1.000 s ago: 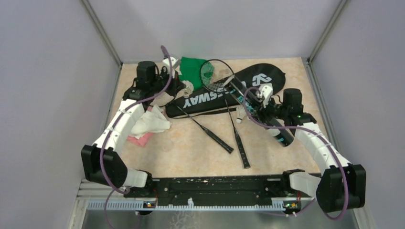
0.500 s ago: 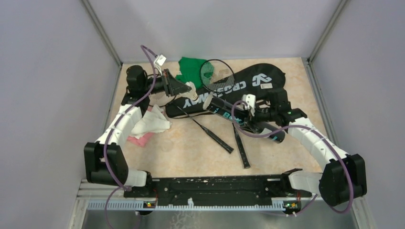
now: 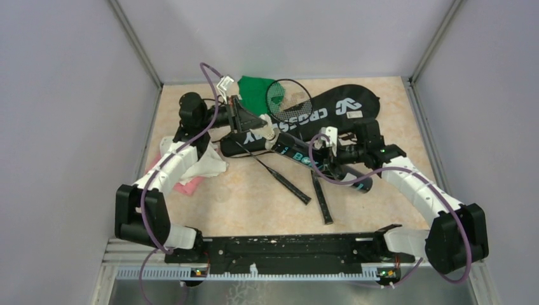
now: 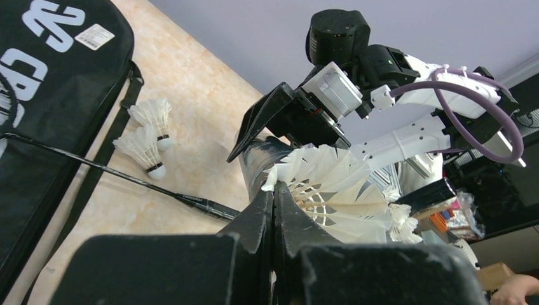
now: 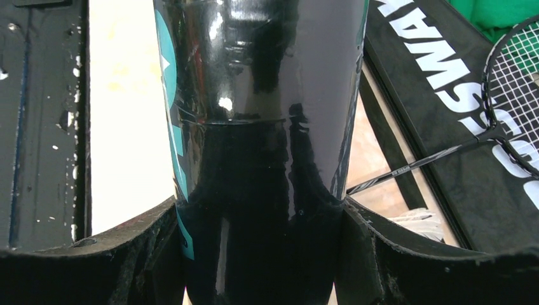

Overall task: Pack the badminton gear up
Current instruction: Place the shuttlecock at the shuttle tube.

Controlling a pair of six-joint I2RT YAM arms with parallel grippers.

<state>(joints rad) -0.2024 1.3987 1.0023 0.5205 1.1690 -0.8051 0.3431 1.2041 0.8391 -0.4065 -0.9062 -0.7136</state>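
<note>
Rackets (image 3: 289,184) lie on the table (image 3: 241,203), handles nearest the arm bases, unmoved. Behind them the right gripper (image 5: 260,210) clamps the black tube (image 3: 295,154) mid-length, jaws wide around it. The tube has swung round, mouth now pointing left. The left gripper (image 4: 273,197), pinched tight on a shuttlecock (image 4: 330,197), has moved in to that mouth. Bag (image 3: 343,108) and green cloth (image 3: 254,92) sit farthest back.

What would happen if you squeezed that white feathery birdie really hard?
The shuttlecock pinched in the left claw is mostly thin, splayed feathers, so a hard squeeze would probably bend or snap them. It likely weighs almost nothing. The two loose shuttlecocks seem to lie tipped on their sides, so it would probably topple too.
</note>
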